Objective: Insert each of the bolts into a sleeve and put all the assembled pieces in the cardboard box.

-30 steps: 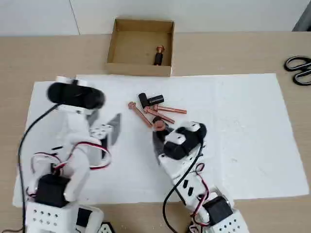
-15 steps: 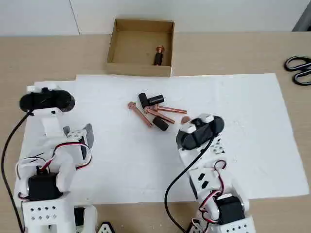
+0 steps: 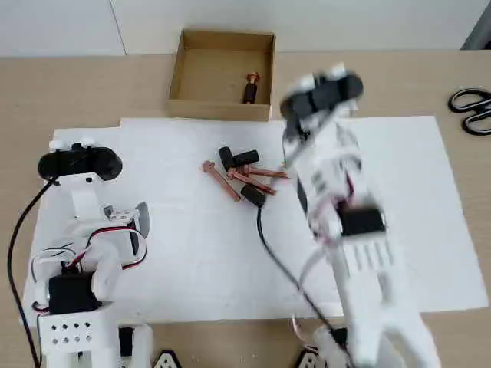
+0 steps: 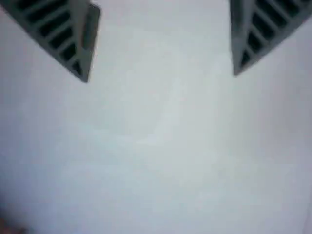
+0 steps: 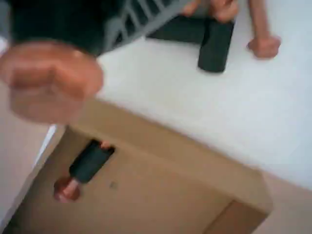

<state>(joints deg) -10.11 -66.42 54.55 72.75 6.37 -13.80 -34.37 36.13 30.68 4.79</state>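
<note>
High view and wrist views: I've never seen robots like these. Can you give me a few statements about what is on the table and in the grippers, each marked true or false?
1. The cardboard box already holds one assembled piece, a bolt in a sleeve. True.
2. The left gripper is clamped on a sleeve. False: it is open with nothing between its fingers, over the white sheet.
3. The scissors lie inside the box. False: they lie on the bare table at its right edge, off the sheet.
4. The right gripper holds a copper bolt close to the box. True.
</note>
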